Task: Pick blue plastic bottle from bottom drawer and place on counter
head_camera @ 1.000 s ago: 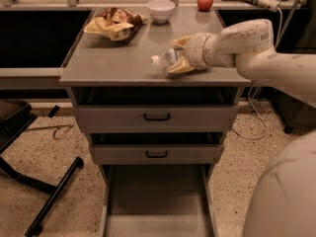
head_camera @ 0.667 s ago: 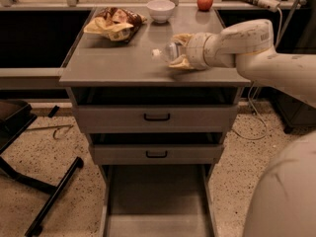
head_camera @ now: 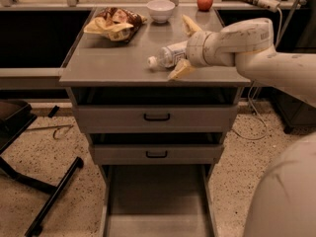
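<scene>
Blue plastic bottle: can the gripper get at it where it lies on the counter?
Probably yes. The gripper is right at the blue plastic bottle, which lies on its side on the counter between its open fingers; nothing else stands in the way.

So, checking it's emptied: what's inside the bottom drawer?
Only bare grey floor shows in the bottom drawer; its back is hidden under the drawers above. The blue plastic bottle lies on the counter between the gripper's open fingers.
</scene>
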`<state>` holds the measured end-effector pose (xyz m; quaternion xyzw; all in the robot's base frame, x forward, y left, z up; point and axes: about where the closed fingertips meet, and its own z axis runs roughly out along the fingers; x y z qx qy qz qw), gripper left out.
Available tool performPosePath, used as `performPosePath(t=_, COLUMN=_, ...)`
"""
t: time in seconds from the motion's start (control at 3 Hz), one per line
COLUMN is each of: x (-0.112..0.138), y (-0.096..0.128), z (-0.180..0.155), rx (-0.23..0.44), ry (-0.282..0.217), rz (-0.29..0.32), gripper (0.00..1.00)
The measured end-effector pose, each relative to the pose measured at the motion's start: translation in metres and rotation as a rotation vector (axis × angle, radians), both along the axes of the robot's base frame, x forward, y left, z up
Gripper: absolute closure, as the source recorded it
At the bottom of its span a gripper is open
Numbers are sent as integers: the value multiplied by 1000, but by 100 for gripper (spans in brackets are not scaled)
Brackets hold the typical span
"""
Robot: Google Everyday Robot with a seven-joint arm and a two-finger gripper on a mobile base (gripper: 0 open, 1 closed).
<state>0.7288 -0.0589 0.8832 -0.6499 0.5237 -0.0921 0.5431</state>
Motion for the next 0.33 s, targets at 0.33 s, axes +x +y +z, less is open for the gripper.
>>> performPosePath(t=0.33, x=0, y=0, z=0, rx=0, ry=0, rz=0, gripper=0)
